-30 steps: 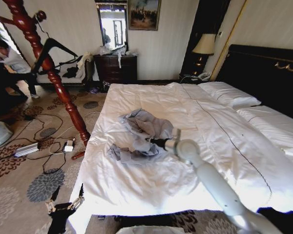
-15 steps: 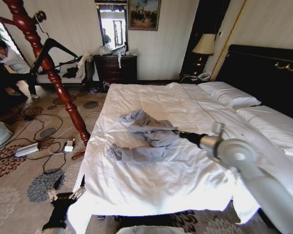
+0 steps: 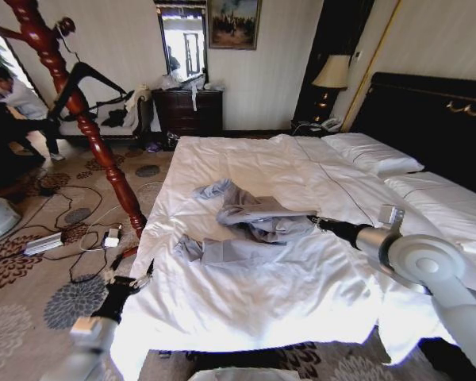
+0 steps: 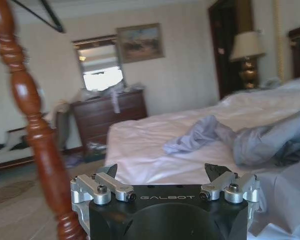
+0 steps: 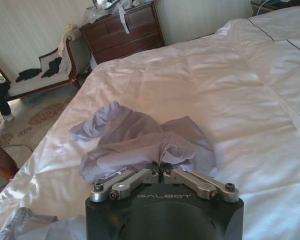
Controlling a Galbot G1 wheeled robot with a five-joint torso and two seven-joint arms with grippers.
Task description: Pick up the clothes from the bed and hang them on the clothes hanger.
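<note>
Now the jacket [image 3: 250,226] is gripped by the right gripper [image 3: 314,220] on the bed [image 3: 301,294].

A fold of the grey-blue fabric is pinched between the clenched fingers [image 5: 187,178] of the right gripper [image 5: 161,170], as seen in the right wrist view, and the fabric is drawn taut from the crumpled heap [image 5: 135,142] toward it. The jacket is spread over the white duvet [image 5: 240,90] near the middle of the bed, a sleeve trailing toward the left edge. The left gripper [image 3: 143,274] is held low beside the bed's left edge, over the carpet [image 3: 32,317], its fingers [image 4: 112,172] released and set wide apart, nothing between them. The hanger [image 3: 83,79] is seen hooked on the red-brown stand [image 3: 87,127], well apart from the jacket. In the left wrist view the stand [image 4: 37,145] is close by, the jacket [image 4: 240,140] farther off.
</note>
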